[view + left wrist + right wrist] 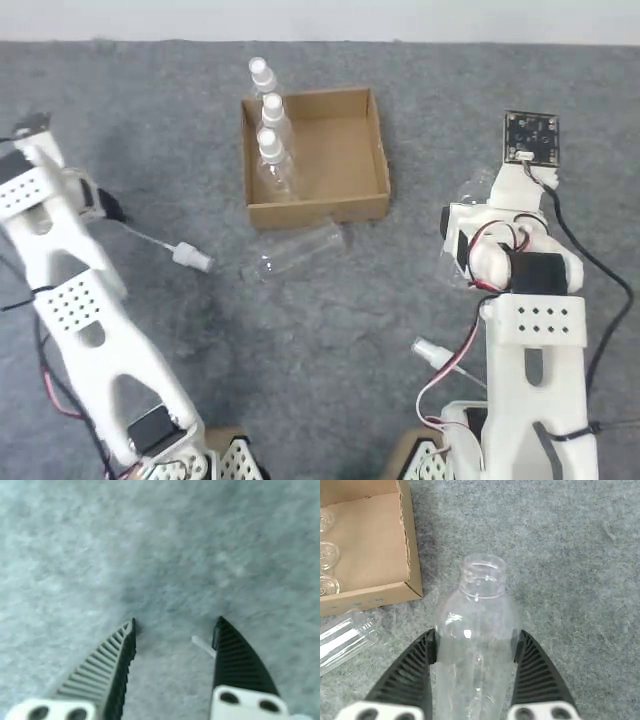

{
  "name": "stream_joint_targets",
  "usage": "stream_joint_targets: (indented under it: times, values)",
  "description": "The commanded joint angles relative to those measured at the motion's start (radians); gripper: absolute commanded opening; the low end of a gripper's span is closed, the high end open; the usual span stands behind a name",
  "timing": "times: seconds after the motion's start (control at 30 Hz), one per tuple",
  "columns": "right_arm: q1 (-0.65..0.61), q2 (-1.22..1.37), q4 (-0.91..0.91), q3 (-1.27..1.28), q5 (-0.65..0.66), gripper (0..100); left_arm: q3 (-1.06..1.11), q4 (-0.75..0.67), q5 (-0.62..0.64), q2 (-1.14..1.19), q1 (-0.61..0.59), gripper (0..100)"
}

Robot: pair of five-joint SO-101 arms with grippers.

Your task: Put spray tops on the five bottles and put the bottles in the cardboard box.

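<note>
Three capped bottles (272, 140) stand along one wall inside the cardboard box (345, 205). An uncapped clear bottle (295, 250) lies on the mat in front of the box. My right gripper (476, 637) is shut on another uncapped clear bottle (477, 615), neck pointing away from the wrist, beside the box's (412, 555) near corner. My left gripper (175, 625) is open just above the mat, with the thin white tube (202, 646) of a spray top (192, 258) beside one finger (235, 655). A second spray top (432, 352) lies by the right arm's base.
Grey felt mat (330, 360) covers the table. The lying bottle (342, 637) rests close to the box's front wall. Open mat stretches between the two arms.
</note>
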Motion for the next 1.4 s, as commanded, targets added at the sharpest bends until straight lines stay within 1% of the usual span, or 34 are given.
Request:
stream_joint_targets:
  times: [0.0,0.2,0.4,0.73,0.97,1.3,1.37]
  values:
    - [0.016,-0.033,-0.022,-0.005,0.006,0.9,0.111,0.041,-0.055,-0.083,-0.109,23]
    - [0.016,-0.033,-0.022,-0.005,0.006,0.9,0.352,0.041,-0.132,-0.253,-0.164,23]
    - [0.015,-0.033,-0.042,0.011,0.006,0.9,0.593,0.040,-0.206,-0.407,-0.176,23]
    - [0.013,-0.033,-0.045,0.018,0.006,0.9,0.805,0.040,-0.204,-0.674,-0.164,23]
    - [0.013,-0.033,-0.045,0.018,0.006,0.9,1.012,0.038,-0.207,-0.893,-0.118,23]
    - [0.013,-0.033,-0.045,0.020,0.006,0.9,1.234,0.035,-0.196,-1.201,0.038,23]
    - [0.013,-0.033,-0.045,0.020,0.006,0.9,1.265,0.035,-0.169,-1.243,0.061,23]
